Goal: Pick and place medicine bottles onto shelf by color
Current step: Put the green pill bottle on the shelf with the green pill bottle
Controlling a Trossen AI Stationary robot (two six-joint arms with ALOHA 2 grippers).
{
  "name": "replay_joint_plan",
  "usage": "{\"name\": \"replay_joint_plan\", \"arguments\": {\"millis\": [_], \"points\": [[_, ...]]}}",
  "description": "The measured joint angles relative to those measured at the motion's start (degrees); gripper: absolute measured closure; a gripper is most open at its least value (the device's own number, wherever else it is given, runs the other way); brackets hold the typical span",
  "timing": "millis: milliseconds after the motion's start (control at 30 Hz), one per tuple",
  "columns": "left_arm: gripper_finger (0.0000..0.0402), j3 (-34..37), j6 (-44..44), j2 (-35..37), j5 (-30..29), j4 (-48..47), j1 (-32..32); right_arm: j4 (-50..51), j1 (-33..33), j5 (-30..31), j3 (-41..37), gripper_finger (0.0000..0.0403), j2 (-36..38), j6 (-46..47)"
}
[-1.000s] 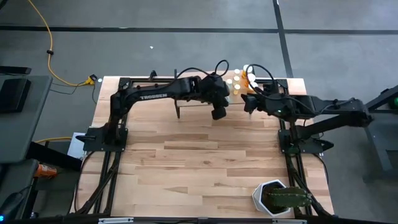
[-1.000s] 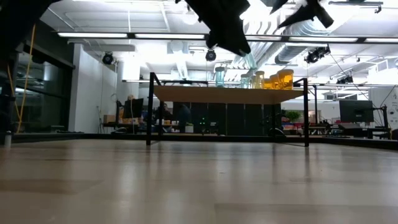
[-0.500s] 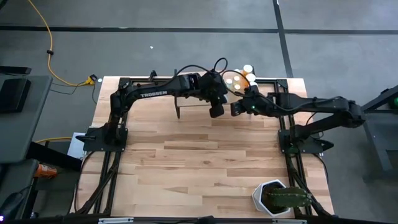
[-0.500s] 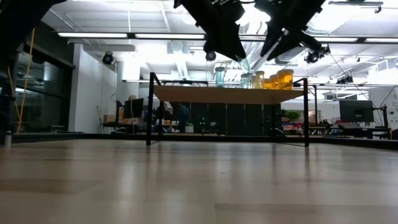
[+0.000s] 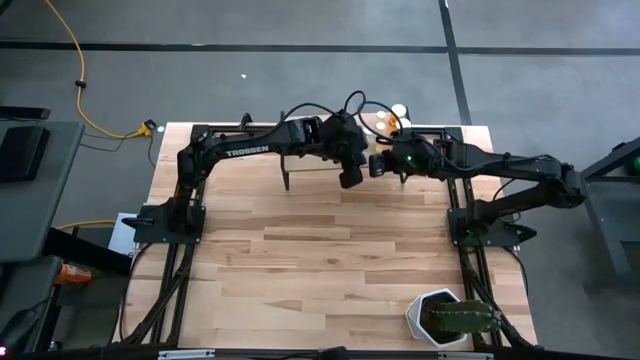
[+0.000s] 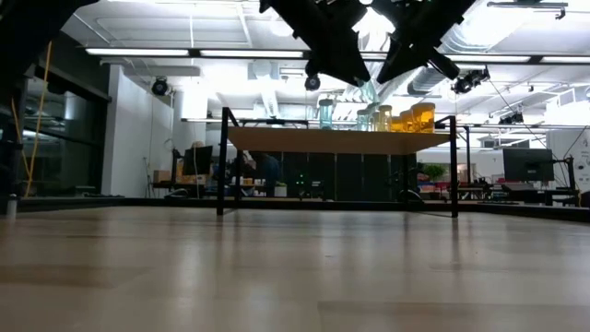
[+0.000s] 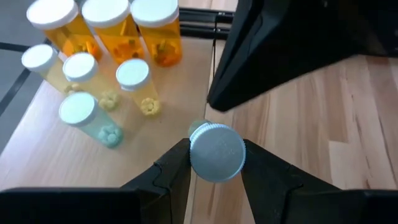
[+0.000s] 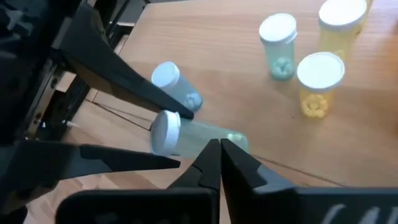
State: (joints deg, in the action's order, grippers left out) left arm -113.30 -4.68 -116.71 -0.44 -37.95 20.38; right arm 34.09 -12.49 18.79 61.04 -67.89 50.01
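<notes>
Bottle (image 7: 216, 152) | clamped in left end effector (image 7: 214, 163) | above shelf (image 7: 37, 155)

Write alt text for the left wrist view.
The left gripper holds a white-capped bottle between its dark fingers above the light-wood shelf. On the shelf stand three large orange bottles and four smaller ones, three yellowish and one pale blue. The other arm's dark body fills the view's upper corner.

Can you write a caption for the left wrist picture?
Left gripper holds a white-capped bottle beside the shelf, where seven more bottles stand.
</notes>
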Motion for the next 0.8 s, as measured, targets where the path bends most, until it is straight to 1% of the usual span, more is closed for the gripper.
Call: {"name": "replay_joint_plan", "arguments": {"millis": [300, 467, 800], "points": [[0.0282, 0.0, 0.0, 0.0, 0.2, 2.6, 0.0, 0.0, 0.0, 2.0, 0.0, 0.0402, 0.0, -0.8], [0.0282, 0.0, 0.1, 0.0, 0.2, 5.1, 0.0, -0.1, 0.0, 2.2, 0.0, 0.0403, 0.0, -0.7], [0.0282, 0.0, 0.0, 0.0, -0.3, 7.0, 0.1, -1.1, 0.0, 2.3, 0.0, 0.0403, 0.0, -0.6]]}}
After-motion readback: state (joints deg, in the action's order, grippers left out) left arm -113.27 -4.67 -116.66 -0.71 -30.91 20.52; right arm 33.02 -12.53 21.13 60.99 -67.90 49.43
